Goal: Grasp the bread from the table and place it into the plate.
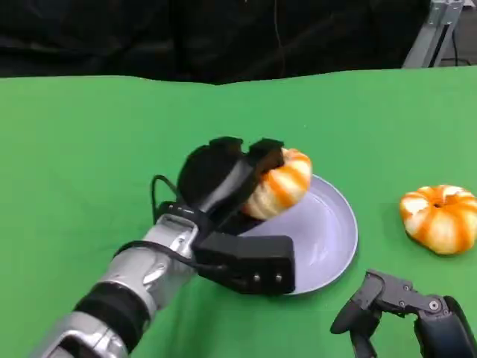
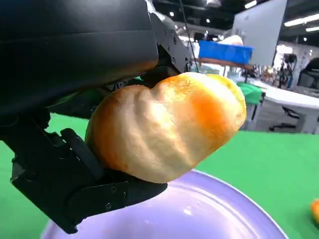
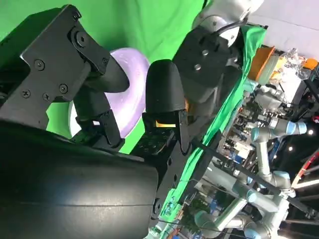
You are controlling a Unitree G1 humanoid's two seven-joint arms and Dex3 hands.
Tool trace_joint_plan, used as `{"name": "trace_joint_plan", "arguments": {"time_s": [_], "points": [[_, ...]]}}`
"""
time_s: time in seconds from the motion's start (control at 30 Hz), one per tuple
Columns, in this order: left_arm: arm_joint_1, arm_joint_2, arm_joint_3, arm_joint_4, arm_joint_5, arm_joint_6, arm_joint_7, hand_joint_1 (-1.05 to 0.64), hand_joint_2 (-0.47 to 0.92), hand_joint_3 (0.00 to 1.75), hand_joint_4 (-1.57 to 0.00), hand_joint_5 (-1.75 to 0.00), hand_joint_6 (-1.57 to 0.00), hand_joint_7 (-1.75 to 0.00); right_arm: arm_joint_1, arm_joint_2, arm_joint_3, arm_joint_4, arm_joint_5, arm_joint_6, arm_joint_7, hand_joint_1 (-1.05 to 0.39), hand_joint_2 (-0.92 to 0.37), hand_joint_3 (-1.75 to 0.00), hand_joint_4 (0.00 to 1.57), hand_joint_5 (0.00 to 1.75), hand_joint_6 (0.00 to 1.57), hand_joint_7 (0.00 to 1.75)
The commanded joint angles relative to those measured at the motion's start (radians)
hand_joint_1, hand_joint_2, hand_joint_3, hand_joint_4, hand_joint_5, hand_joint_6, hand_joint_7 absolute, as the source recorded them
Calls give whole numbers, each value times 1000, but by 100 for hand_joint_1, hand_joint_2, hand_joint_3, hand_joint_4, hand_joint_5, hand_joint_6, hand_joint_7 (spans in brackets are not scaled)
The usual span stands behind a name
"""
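Orange-striped bread (image 1: pixel 282 186) clasped between left hand's fingers (image 1: pixel 264 155), above lavender plate (image 1: pixel 332 239)

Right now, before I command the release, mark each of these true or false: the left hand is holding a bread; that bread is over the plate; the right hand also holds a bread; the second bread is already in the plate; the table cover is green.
1. The left hand is holding a bread. True: its fingers wrap it.
2. That bread is over the plate. True: the left wrist view shows it just above the purple surface.
3. The right hand also holds a bread. False: it holds nothing, low beside the plate.
4. The second bread is already in the plate. False: it lies on the table, apart from the plate.
5. The table cover is green. True.
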Motion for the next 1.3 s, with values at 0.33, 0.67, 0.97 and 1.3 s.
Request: {"name": "trace_joint_plan", "arguments": {"time_s": [0.33,0.67,0.97,1.3], "points": [[-80,15,-46,-22,-29,93,-423,-65,92,22,-11,-34,-23,-1,-1,-5,-4,5,-4,-13,-13,6,-23,-147,82,158,84,128],[-56,41,-43,-109,-50,134,-535,-91,92,32,0,-12,-4,-1,-2,-4,-4,13,0,-17,-13,6,-23,-147,83,159,85,129],[-33,106,-13,-237,-91,143,-655,-97,92,36,-3,-11,-8,-3,-8,-8,-11,20,12,-17,-9,7,-24,-146,82,157,85,129],[-20,134,4,-319,-103,168,-711,-97,92,35,-2,-12,-8,-2,-11,-11,-12,29,21,-23,-6,7,-25,-145,82,158,84,128]]}}
